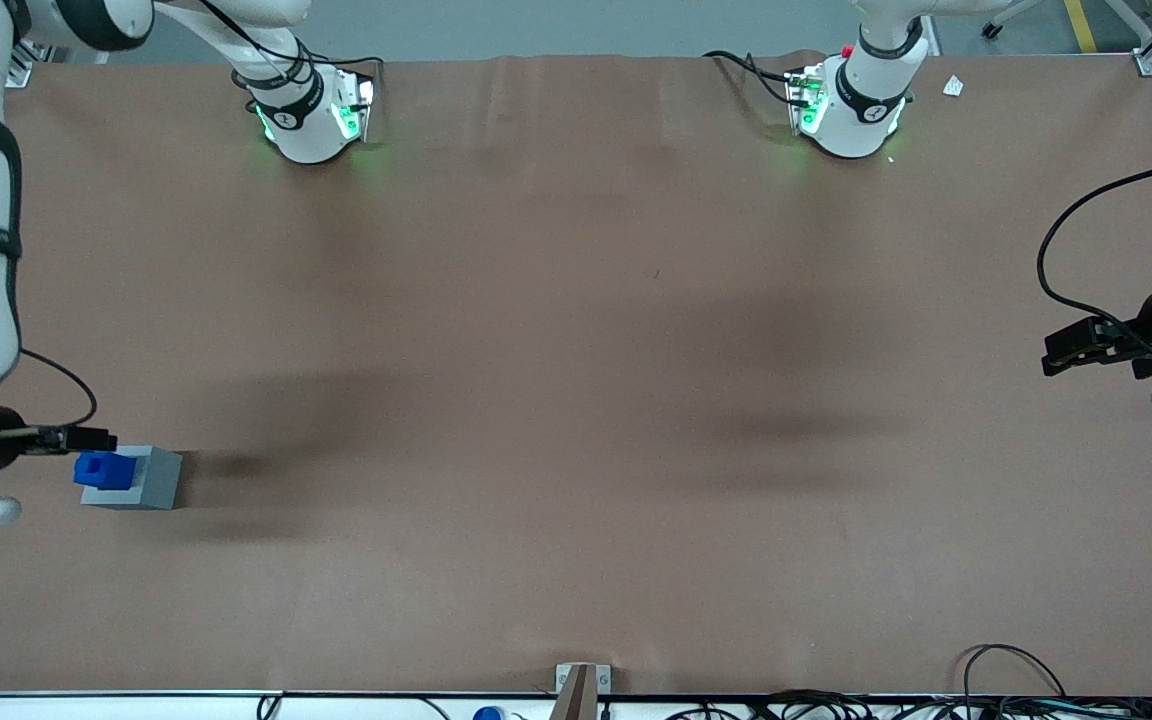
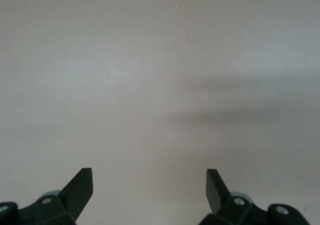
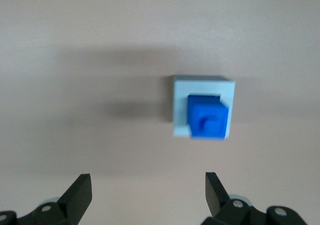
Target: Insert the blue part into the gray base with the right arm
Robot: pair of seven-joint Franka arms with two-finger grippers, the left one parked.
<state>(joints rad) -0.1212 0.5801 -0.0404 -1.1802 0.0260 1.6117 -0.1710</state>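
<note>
My tool (image 3: 145,195) hangs wide open and holds nothing, above the table (image 1: 576,400), while the blue part (image 3: 207,117) sits in the gray base (image 3: 181,105)

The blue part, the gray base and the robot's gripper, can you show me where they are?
blue part (image 3: 208,119): right wrist view, on its top face.
gray base (image 3: 181,110): right wrist view, on the bare gray top rim.
gripper (image 3: 147,192): right wrist view, midway between its open fingertips, empty above the table.
</note>
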